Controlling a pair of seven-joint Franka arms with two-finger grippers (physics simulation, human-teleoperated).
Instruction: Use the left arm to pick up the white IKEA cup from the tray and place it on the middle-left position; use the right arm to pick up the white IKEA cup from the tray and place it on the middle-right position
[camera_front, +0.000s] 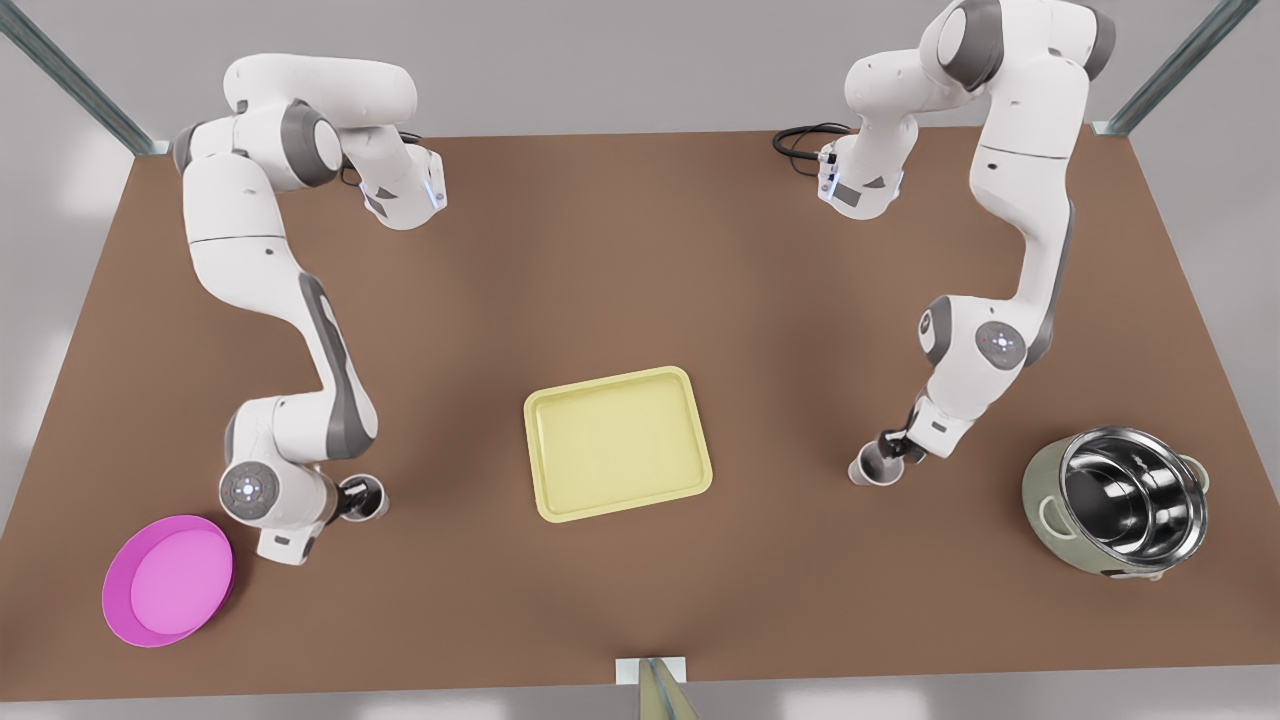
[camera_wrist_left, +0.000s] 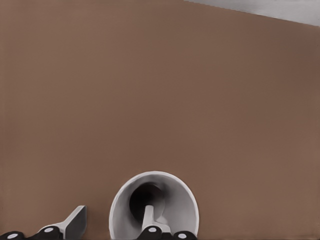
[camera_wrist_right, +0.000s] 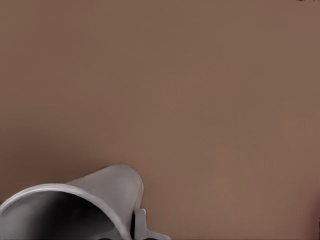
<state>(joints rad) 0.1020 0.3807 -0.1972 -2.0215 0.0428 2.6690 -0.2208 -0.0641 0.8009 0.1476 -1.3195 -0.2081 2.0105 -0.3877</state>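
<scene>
A: How many cups are there?
B: Two white cups (camera_front: 872, 466) (camera_front: 368, 497), one on each side of the table (camera_front: 640, 280).
A: And the rest?
B: One yellow tray (camera_front: 618, 443), one pink bowl (camera_front: 168, 580), one steel pot (camera_front: 1118, 502), two robot arms (camera_front: 290, 300) (camera_front: 1010, 200).

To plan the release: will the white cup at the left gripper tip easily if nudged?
Probably stiff and light: the white cup looks thin-walled and hard. It narrows toward its base, so the left gripper, jaws open, one inside it, could tip it. The right gripper is at the other cup.
</scene>
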